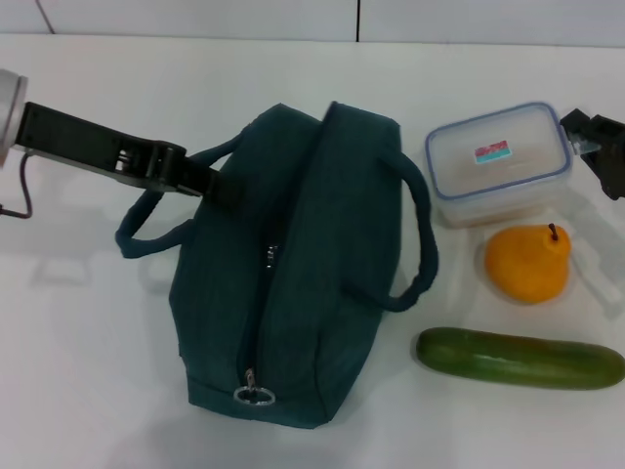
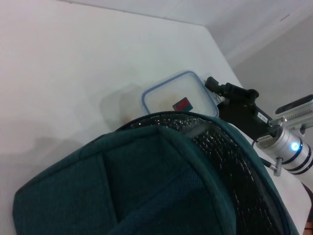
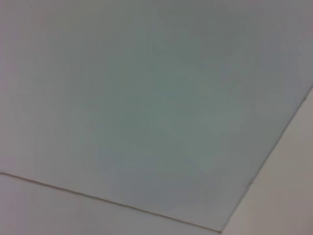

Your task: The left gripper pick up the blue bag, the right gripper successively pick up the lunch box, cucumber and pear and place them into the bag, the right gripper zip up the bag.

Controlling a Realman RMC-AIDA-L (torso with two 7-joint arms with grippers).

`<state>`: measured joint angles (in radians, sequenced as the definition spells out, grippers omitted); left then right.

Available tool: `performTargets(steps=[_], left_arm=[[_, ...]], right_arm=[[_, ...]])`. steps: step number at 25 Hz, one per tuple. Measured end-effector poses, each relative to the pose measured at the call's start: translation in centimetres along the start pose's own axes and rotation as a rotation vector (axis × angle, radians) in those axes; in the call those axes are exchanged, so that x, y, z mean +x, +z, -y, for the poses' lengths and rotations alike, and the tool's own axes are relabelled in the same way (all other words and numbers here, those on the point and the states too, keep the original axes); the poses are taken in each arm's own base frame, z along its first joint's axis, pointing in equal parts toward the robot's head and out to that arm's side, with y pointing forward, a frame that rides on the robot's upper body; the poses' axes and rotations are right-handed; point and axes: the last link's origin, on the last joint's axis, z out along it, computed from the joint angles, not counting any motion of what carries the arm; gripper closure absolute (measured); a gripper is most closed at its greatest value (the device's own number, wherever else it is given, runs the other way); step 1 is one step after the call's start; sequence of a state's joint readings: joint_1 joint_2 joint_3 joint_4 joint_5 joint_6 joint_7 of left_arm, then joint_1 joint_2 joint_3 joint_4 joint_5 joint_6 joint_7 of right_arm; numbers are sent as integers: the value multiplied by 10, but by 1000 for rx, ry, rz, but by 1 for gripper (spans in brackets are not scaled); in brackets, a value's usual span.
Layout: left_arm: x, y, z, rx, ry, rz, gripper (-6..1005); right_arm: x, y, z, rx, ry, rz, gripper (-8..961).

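The blue bag (image 1: 303, 274) lies in the middle of the table, its zipper ring (image 1: 253, 395) at the near end. My left gripper (image 1: 217, 184) reaches in from the left and is shut on the bag's left side beside one loop handle. The left wrist view shows the bag (image 2: 146, 186) close up, its mouth parted and the dark shiny lining (image 2: 230, 161) exposed. The lunch box (image 1: 498, 162) stands right of the bag, with the pear (image 1: 527, 262) in front of it and the cucumber (image 1: 520, 358) nearest. My right gripper (image 1: 592, 139) is shut on the right edge of the lunch box (image 2: 178, 100).
The white table (image 1: 88, 371) spreads out left of the bag and in front of it. A wall line runs along the back. The right wrist view shows only a pale flat surface with seams.
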<state>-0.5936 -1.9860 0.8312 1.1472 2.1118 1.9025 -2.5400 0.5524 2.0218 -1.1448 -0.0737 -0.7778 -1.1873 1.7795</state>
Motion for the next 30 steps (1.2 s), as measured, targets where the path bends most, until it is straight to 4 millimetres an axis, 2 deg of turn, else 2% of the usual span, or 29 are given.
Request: performTargets(steps=[7, 17, 30], left_arm=[[6, 8, -9, -60, 16, -47, 942], [8, 11, -4, -44, 5, -85, 942], [10, 13, -3, -42, 11, -97, 940]], right_arm=[[3, -4, -1, -20, 88, 1, 849], [5, -14, 9, 13, 232, 27, 855], [6, -15, 5, -15, 436, 20, 854]])
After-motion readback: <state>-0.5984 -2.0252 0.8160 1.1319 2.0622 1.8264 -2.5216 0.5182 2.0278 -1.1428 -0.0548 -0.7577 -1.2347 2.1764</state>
